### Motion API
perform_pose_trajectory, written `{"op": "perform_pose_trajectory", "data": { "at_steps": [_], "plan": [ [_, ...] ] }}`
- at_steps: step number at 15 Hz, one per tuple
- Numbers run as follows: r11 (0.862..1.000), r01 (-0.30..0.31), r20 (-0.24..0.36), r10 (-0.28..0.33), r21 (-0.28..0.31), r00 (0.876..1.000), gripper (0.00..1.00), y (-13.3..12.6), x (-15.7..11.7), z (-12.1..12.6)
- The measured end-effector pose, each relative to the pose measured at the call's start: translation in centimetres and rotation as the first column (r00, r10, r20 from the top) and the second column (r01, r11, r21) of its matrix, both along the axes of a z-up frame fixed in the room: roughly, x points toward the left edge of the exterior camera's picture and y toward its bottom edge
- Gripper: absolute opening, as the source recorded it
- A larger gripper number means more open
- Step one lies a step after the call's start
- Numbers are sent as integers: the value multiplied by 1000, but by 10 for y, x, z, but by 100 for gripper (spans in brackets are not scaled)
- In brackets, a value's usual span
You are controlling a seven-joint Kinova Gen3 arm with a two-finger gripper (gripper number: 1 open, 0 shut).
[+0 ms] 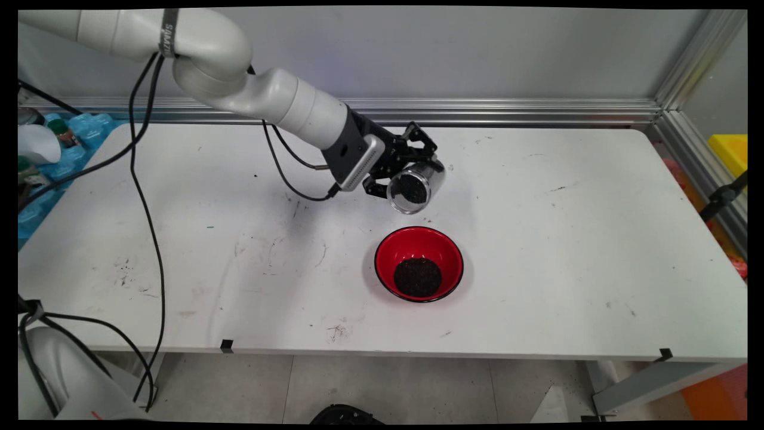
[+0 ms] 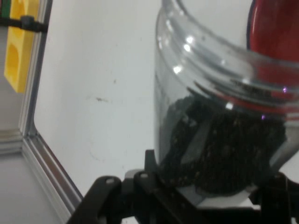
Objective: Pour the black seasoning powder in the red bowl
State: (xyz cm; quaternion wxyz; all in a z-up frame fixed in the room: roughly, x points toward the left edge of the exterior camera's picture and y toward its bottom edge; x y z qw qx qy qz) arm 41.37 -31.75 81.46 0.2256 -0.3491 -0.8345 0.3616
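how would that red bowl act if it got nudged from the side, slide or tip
The red bowl looks wide and low with a dark heap at its bottom, so it would probably slide rather than tip. It looks rigid. The smooth white table likely gives little grip, so a light push may move it.

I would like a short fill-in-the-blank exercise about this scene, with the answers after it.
1. The gripper holds a clear ____, tilted on its side.
2. The bowl on the table is ____ inside.
3. Dark grains lie in the bowl and in the ____.

Missing words: jar; red; jar
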Motion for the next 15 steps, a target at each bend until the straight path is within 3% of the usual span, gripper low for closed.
{"op": "perform_pose_trajectory", "data": {
  "at_steps": [15],
  "plan": [
    [990, 65, 28, -62, -127, 998, 0, -14, -21, -15]
  ]
}}
